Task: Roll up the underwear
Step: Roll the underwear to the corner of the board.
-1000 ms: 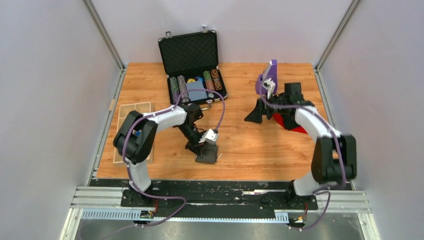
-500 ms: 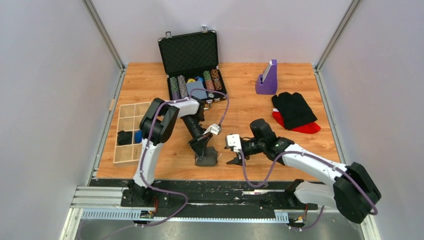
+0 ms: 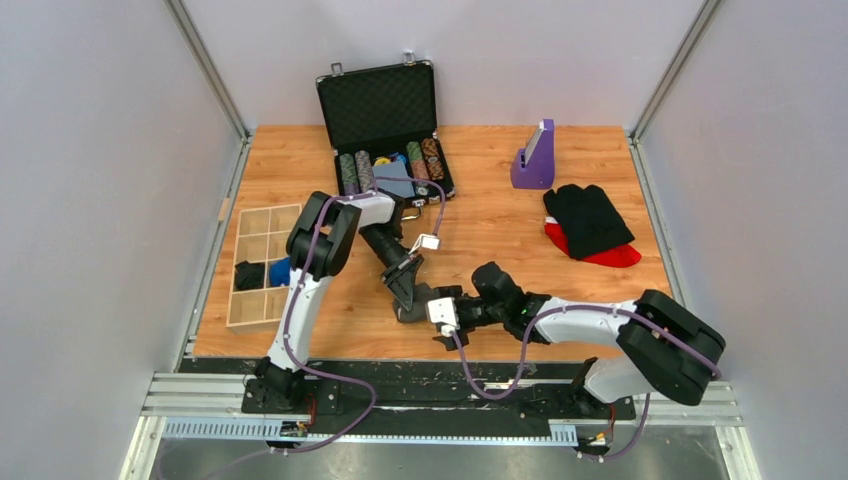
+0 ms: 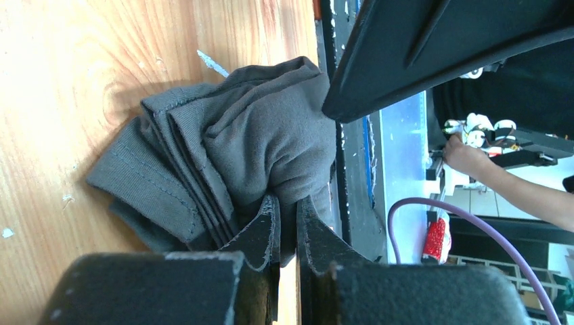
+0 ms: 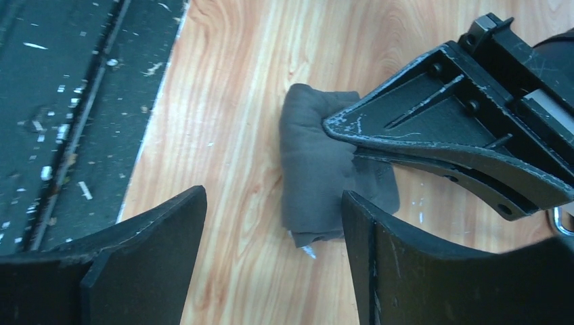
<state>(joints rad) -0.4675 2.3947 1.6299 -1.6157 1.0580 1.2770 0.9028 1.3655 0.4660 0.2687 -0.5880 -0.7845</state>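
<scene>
Charcoal-grey cloth, the underwear (image 5: 325, 169) lies bunched near the table's (image 3: 500, 260) front edge, clamped at one end in our left gripper (image 4: 285, 203), while our right gripper (image 5: 273, 196), jaws wide and empty, faces it from just beside, the roll's long axis in line with its reach.

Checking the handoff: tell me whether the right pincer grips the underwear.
No, the right pincer stands wide open; the left pincer pinches the underwear.

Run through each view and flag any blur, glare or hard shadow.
Top external: evenly lit, sharp, soft shadows only. Left wrist: the underwear is crisp, stitching readable; the picture's far right washes out. Right wrist: the right gripper is dark with little detail, the underwear sharp.
</scene>
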